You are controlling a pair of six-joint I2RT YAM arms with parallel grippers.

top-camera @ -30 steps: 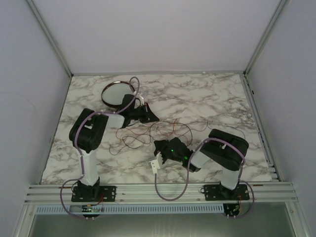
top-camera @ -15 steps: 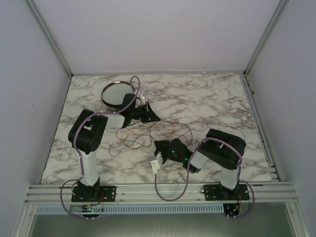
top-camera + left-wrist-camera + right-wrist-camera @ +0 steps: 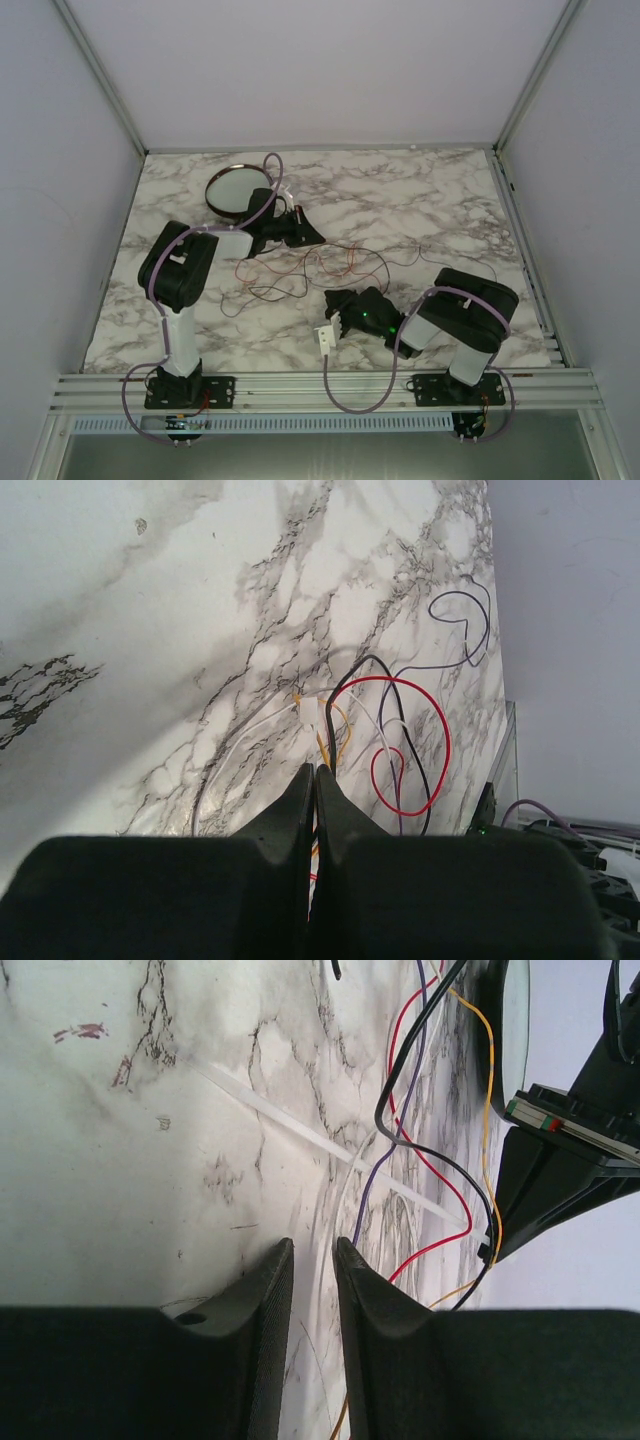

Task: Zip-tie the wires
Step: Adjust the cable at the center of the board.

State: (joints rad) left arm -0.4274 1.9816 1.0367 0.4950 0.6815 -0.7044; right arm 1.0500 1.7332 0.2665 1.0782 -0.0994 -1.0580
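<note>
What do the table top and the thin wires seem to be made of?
Table top: white with grey veins, faint sheen; marble or a marble-print laminate, I cannot tell which. Wires: smooth coloured sheath, red, black, purple, orange, lying in loose loops; probably plastic-insulated.

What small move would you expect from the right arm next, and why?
Probably ease the right end effector forward and down onto the white zip tie: its jaws stand slightly apart and empty, and the tie lies flat just ahead, among the wires.
</note>
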